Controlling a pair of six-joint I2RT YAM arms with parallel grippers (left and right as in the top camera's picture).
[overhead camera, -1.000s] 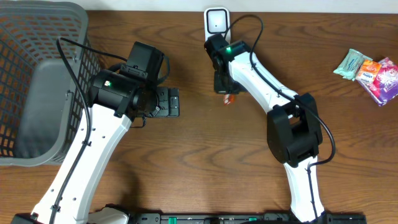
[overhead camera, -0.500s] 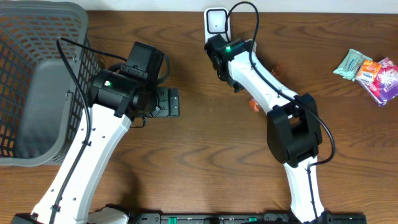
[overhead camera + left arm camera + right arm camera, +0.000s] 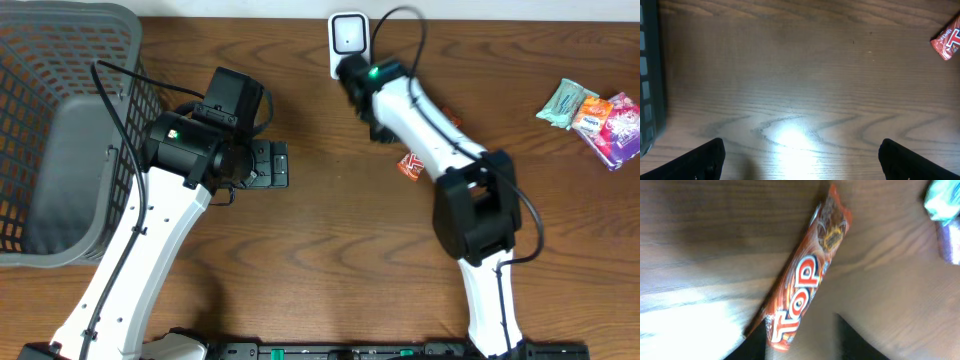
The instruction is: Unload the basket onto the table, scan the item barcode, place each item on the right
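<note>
The item is a red "Top" snack bar [image 3: 409,166] lying on the wood table, partly under my right arm. My right gripper [image 3: 383,128] hovers just up-left of it, below the white scanner [image 3: 347,34] at the table's back edge. In the right wrist view the bar [image 3: 807,275] runs diagonally, its lower end between my open right gripper's [image 3: 799,326] fingers, with a gap to the right finger. My left gripper [image 3: 800,162] stands wide open over bare wood, and the bar [image 3: 946,42] shows at that view's upper right. No barcode is visible.
A grey mesh basket [image 3: 60,130] fills the left side, beside my left arm [image 3: 190,150]. Several snack packets [image 3: 595,112] lie at the far right of the table; they also appear as packets [image 3: 943,200] in the right wrist view's top right corner.
My right gripper has opened and let go of the bar, which went from under the gripper near the scanner to the table lower right. The right wrist shifted slightly right. The left arm stayed still.
</note>
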